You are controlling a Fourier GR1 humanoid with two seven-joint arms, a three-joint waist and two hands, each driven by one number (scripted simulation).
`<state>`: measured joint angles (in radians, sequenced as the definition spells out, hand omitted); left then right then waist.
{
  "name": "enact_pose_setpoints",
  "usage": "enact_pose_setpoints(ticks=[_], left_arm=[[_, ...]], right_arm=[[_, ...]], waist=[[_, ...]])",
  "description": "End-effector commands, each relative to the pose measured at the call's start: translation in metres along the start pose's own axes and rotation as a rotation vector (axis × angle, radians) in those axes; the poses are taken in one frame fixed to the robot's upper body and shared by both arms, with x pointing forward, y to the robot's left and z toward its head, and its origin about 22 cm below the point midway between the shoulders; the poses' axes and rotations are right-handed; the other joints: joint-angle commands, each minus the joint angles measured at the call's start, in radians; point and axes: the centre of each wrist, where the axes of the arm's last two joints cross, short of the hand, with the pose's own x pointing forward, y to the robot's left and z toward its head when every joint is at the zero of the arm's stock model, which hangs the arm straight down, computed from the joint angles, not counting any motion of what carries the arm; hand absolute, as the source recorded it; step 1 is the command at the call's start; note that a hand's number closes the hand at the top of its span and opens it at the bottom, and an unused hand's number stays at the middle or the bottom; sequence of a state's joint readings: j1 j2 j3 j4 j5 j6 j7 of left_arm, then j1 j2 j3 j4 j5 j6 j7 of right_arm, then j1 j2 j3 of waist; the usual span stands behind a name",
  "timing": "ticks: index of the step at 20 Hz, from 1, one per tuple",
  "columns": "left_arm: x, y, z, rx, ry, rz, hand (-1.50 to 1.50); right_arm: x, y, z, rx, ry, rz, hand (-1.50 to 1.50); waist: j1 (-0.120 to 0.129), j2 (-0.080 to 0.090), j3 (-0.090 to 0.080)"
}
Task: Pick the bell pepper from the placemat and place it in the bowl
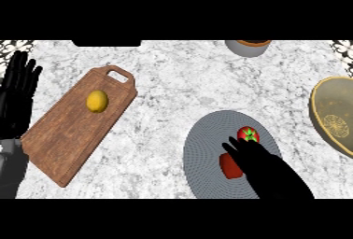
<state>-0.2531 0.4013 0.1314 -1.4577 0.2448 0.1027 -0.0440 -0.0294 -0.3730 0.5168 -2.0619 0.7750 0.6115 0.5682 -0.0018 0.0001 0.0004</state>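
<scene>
While the right hand (265, 163) reaches in from the lower edge over the round grey placemat (207, 140), its fingers lie straight and together, tips pointing up-left toward a tomato. The tomato is red w/ a green stem top, sitting on the mat's upper right part, just beyond the fingertips; whether they touch it can't be told from this angle. A second red piece (230, 166) shows just left of the hand, also on the mat, partly covered by the palm; it's the bell pepper. Nothing is clamped in the hand, fingers aren't curled round anything.

At the right edge sits the bowl (329, 116), tan w/ a pale pattern inside, cut off by the frame, near the mat but not touching it. It holds nothing visible.

On the left side of the marble counter (179, 84), a wooden cutting board (69, 135) lies at a slant, handle end up-right, w/ a yellow lemon (97, 101) on its upper half. Board and mat are apart.

The left hand (17, 98) shows at the far left edge, fingers straight & pointing up, resting, holding nothing. A grey cup (247, 47) w/ brownish rim stands at the top edge, only partly in view, well apart from the mat.
</scene>
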Motion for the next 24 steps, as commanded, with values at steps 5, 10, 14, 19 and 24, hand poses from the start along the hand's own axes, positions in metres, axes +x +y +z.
enact_pose_setpoints(ticks=[5, 10, 14, 19, 24], left_arm=[[0.012, 0.005, -0.002, 0.013, 0.006, -0.001, 0.0], [0.019, 0.002, 0.003, -0.007, -0.001, 0.001, 0.0], [0.008, 0.014, -0.002, -0.007, -0.009, -0.008, 0.0], [-0.015, 0.004, -0.001, 0.005, 0.006, 0.015, 0.0], [-0.005, 0.023, 0.013, 0.001, -0.004, 0.002, 0.0]], right_arm=[[-0.011, 0.005, -0.022, -0.004, -0.056, -0.003, -1.5], [-0.021, 0.026, -0.023, 0.002, -0.088, 0.014, -1.5], [-0.017, 0.025, -0.042, 0.032, -0.035, 0.014, -1.5], [-0.004, 0.032, -0.042, 0.019, -0.046, 0.032, -1.5], [-0.011, 0.052, -0.07, 0.038, 0.0, 0.028, -1.5]], waist=[[0.002, 0.0, 0.0], [0.001, -0.001, 0.0], [0.001, 0.0, 0.0], [-0.002, 0.0, -0.001], [0.003, 0.0, 0.0]])
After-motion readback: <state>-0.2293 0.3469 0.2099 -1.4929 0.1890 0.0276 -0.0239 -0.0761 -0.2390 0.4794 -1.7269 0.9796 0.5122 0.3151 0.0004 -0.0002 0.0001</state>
